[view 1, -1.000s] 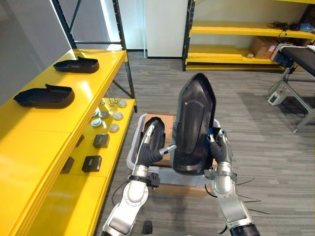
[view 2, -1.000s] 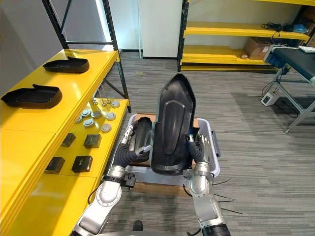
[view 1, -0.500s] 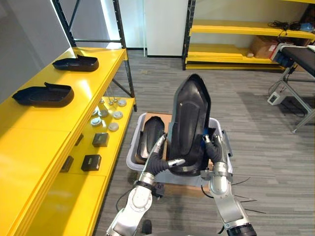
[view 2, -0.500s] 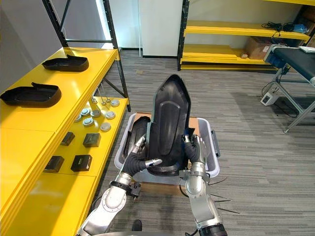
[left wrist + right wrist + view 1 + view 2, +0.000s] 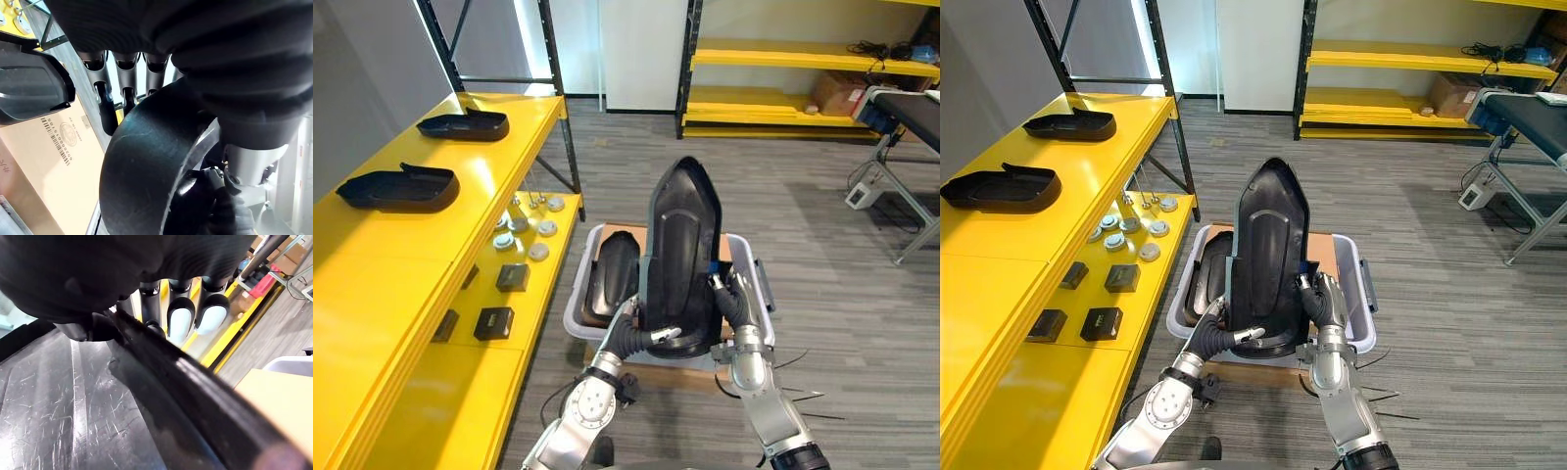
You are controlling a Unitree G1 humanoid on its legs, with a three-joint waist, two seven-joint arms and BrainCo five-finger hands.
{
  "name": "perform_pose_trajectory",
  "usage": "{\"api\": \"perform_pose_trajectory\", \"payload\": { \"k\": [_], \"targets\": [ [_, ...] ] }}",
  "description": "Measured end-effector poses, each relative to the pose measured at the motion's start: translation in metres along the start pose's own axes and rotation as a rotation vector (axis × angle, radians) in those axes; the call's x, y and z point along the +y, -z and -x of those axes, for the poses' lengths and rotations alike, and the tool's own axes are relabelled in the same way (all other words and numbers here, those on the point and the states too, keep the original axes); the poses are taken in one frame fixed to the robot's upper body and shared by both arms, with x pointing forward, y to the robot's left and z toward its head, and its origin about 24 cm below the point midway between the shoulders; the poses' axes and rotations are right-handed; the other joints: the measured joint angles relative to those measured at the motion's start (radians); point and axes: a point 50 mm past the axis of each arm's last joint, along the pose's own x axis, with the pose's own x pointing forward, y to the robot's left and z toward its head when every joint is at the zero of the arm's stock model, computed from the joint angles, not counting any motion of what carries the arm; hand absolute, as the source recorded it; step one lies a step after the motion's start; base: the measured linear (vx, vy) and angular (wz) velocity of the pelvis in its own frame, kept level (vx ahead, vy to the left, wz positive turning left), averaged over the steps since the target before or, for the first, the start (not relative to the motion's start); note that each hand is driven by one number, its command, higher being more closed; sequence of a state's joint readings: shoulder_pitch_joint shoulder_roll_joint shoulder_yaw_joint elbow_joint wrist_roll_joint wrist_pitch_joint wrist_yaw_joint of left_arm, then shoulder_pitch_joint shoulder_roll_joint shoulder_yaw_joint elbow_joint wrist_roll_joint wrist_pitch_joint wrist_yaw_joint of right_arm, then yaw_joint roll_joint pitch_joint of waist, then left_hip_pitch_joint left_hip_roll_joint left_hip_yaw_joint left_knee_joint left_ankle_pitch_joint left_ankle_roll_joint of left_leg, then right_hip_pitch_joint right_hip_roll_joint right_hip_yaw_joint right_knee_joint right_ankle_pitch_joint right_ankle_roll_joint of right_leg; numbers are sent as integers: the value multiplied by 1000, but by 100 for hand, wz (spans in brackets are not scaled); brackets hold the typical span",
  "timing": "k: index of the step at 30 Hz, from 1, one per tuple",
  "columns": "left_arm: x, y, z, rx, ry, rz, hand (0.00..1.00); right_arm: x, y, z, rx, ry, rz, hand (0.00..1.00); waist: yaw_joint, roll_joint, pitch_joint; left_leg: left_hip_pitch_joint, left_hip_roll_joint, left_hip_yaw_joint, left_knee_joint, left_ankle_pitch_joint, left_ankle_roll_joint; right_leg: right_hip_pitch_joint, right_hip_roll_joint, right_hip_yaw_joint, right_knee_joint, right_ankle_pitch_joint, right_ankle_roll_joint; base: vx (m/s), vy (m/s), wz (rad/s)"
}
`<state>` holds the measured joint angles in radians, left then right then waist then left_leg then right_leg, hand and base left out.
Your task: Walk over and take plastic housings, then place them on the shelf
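Obs.: you have the held housing (image 5: 680, 255) upright between both hands, narrow end toward 12 o'clock, hollow face toward the head camera; it hangs over the bin (image 5: 574, 305), apart from it.

Left robot hand (image 5: 651, 336): at 7 o'clock on the held housing, closing around its rounded lower end; the left wrist view shows the fingers (image 5: 105, 105) running down behind the rim, while a silver digit crosses the front face in the eye views.

Right robot hand (image 5: 732, 302): at 4 o'clock on the held housing, clamped on the side edge; in the right wrist view the fingers (image 5: 180, 318) lie on the far side of the rim and the thumb presses the scratched inner face.

Bin: pale, on the floor; a second housing (image 5: 612, 279) lies in its 9 o'clock half; cardboard (image 5: 634, 234) shows at its 12 o'clock end.

Yellow shelf (image 5: 401, 264): at 9 o'clock of the bin; two more housings rest on its top level, well apart, near housing (image 5: 399, 188) and far housing (image 5: 465, 127) toward 11 o'clock; the lower level holds round white parts (image 5: 524, 235) and small black blocks (image 5: 496, 323).
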<state>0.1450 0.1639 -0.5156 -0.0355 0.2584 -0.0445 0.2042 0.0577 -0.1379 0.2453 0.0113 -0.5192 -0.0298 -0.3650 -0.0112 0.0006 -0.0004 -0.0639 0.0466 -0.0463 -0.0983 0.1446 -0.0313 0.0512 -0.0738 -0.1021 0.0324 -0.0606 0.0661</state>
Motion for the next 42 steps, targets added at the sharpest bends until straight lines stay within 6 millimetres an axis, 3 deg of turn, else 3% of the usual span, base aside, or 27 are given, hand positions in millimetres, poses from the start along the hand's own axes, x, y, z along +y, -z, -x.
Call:
{"api": "perform_pose_trajectory", "payload": {
  "k": [6,16,21,25,34,38,40,42],
  "targets": [
    [7,5,-1,32,-37,0,100,3,-8,-1,-7,-28,-91,0,0,1,-1,6,0,0,-2,4,2,4,6,-2,1,-1,-1,0,0,0],
    [24,3,-2,44,-157,58,100,-7,-38,-4,-101,-95,-456,0,1,2,0,18,-11,-1,-5,1,-2,4,1,-4,19,-14,-1,0,0,0],
    [36,5,-1,64,-237,73,100,-33,-70,-4,-282,-34,-626,0,0,6,-2,18,-10,0,-5,-3,-7,4,2,-4,20,-17,-7,0,0,0],
    [45,9,0,84,-285,75,100,-58,-78,-4,-359,80,-692,0,0,7,-3,18,-10,1,-5,-3,-7,4,2,-4,20,-17,-7,0,0,0],
    [62,19,8,133,-413,117,100,-137,-43,4,-330,533,-674,0,-4,9,-4,19,-10,8,-5,-2,-6,3,1,-2,17,-14,-2,0,0,-1],
    [71,29,17,178,-478,142,100,-169,1,22,-165,778,-580,0,-7,18,-10,19,-10,7,-5,1,-1,3,1,-2,17,-14,-2,0,0,0],
    [77,33,22,198,-518,142,100,-171,28,31,-43,828,-544,0,-15,23,-13,19,-10,7,-5,1,-1,4,1,-3,17,-14,-2,0,0,0],
    [82,37,30,219,-564,146,100,-158,69,47,190,812,-513,0,-24,26,-15,19,-9,7,-5,1,-1,4,2,-3,17,-15,-3,0,0,0]
  ]
}}
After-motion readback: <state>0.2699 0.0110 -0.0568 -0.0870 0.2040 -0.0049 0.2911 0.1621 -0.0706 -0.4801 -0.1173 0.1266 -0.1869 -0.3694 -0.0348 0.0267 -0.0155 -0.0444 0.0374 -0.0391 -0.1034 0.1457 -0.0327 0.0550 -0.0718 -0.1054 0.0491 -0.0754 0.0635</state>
